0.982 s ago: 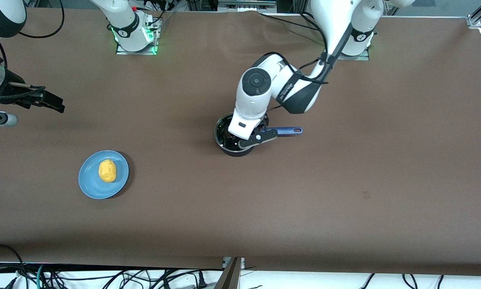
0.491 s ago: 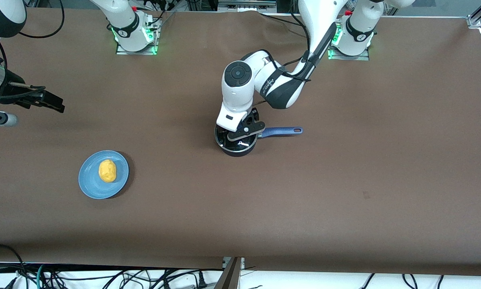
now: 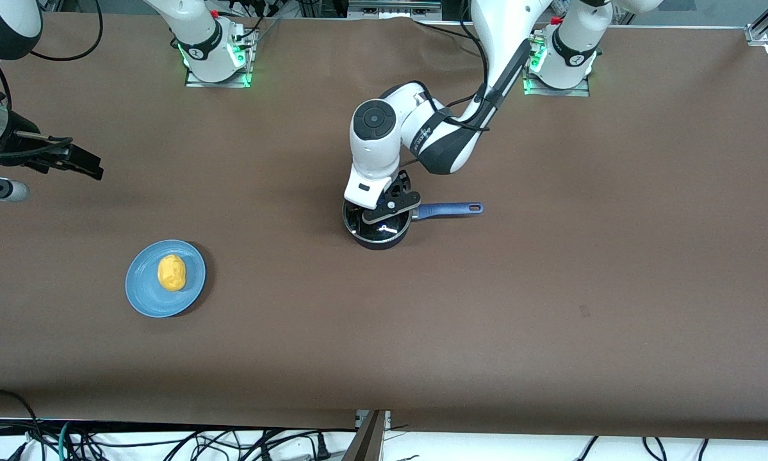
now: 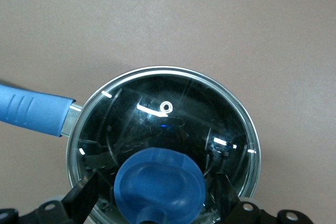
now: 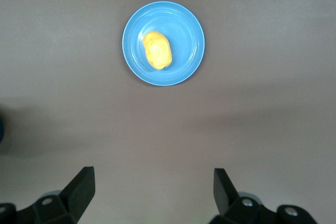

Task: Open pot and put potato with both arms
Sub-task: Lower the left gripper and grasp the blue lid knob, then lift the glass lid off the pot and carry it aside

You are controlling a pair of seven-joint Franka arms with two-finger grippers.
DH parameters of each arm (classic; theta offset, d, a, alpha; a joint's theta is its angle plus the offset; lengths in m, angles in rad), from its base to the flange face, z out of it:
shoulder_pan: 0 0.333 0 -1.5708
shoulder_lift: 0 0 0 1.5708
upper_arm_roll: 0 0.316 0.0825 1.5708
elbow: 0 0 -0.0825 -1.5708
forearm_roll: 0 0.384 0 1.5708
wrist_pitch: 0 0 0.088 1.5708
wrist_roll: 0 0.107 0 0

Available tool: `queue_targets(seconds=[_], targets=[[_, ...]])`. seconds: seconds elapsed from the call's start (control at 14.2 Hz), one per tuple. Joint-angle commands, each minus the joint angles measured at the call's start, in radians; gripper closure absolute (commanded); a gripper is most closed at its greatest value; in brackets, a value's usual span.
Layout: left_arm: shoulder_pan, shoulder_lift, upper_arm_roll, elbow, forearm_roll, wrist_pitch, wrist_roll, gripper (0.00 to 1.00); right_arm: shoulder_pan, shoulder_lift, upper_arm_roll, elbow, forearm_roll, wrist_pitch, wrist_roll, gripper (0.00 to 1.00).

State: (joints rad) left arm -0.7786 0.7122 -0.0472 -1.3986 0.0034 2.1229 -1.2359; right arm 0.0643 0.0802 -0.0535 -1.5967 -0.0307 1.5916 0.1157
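Observation:
The black pot [image 3: 380, 239] with its long blue handle [image 3: 451, 208] stands mid-table, its glass lid [image 4: 173, 124] on it. My left gripper [image 3: 378, 216] is right above the lid. In the left wrist view the left gripper [image 4: 157, 203] is open, with one finger [image 4: 81, 199] on each side of the blue knob [image 4: 160, 182], not gripping it. The yellow potato [image 3: 171, 272] lies on a blue plate [image 3: 147, 298] toward the right arm's end. My right gripper [image 3: 92, 168] waits open and empty in the air there; the right wrist view shows the potato [image 5: 157, 50] on the plate [image 5: 186, 61].
The brown table [image 3: 550, 288] carries only the pot and the plate. The arm bases [image 3: 214, 57] stand along its edge farthest from the front camera. Cables hang below the edge nearest to that camera.
My left arm has shifted a little toward the right arm's end and down, bringing its gripper closer to the lid's knob. The right arm has not moved.

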Motion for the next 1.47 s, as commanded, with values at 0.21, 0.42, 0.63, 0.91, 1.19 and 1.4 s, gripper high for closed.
queue_targets(seconds=[0.21, 0.42, 0.63, 0.91, 1.19, 1.4], targets=[[-0.013, 0.009, 0.009, 0.026, 0.027, -0.014, -0.027, 0.28, -0.006, -0.022, 0.006, -0.020, 0.003, -0.009, 0.012, 0.00], [-0.007, 0.000, 0.009, 0.027, 0.026, -0.018, -0.024, 0.34, -0.006, -0.022, 0.004, -0.020, 0.003, -0.008, 0.012, 0.00], [0.010, -0.037, 0.009, 0.032, 0.021, -0.064, -0.004, 0.35, -0.006, -0.022, 0.004, -0.020, 0.003, -0.007, 0.012, 0.00], [0.126, -0.126, 0.009, 0.023, -0.008, -0.127, 0.203, 0.38, -0.006, -0.022, 0.004, -0.020, 0.003, -0.008, 0.015, 0.00], [0.318, -0.177, 0.021, 0.007, -0.054, -0.225, 0.566, 0.38, -0.006, -0.022, 0.006, -0.019, 0.002, -0.007, 0.016, 0.00], [0.471, -0.194, 0.030, -0.025, -0.062, -0.259, 0.821, 0.37, -0.006, -0.023, 0.004, -0.020, 0.003, -0.025, 0.010, 0.00]])
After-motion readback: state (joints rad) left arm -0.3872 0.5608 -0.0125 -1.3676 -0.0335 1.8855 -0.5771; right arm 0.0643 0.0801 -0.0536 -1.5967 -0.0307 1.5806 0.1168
